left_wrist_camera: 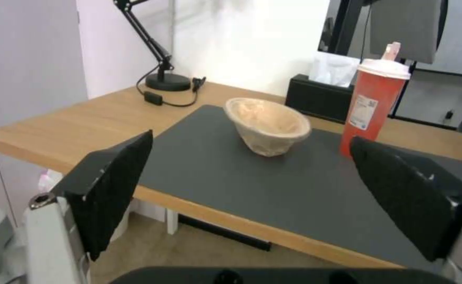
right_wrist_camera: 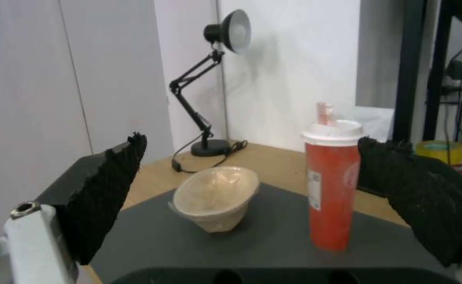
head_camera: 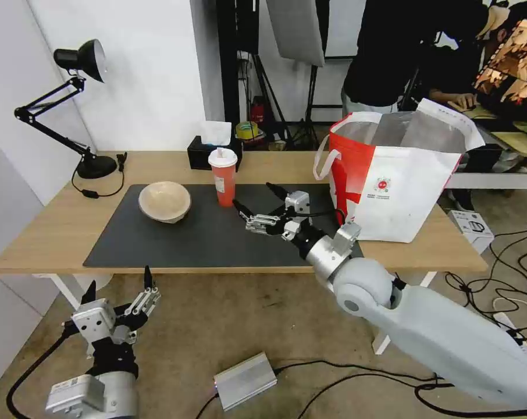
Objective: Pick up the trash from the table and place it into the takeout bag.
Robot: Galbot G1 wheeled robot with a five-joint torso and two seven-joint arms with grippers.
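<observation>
On the dark mat [head_camera: 205, 238] of the table [head_camera: 54, 227] stand a red lidded cup [head_camera: 224, 177] and, to its left, a beige paper bowl [head_camera: 164, 201]. My right gripper [head_camera: 252, 195] hovers open over the mat, just right of the cup, pointing at it; between its fingers I see the cup [right_wrist_camera: 332, 189] and the bowl [right_wrist_camera: 218, 201]. The takeout bag [head_camera: 400, 192] stands open at the table's right end. My left gripper [head_camera: 119, 279] hangs open in front of the table's front edge, facing the bowl [left_wrist_camera: 268, 124] and cup [left_wrist_camera: 375, 102].
A black tissue box [head_camera: 208, 152] sits behind the cup, and a black desk lamp [head_camera: 83, 116] stands at the back left corner. On the floor lie a silver box [head_camera: 245, 381], cables and a small white box [head_camera: 472, 228].
</observation>
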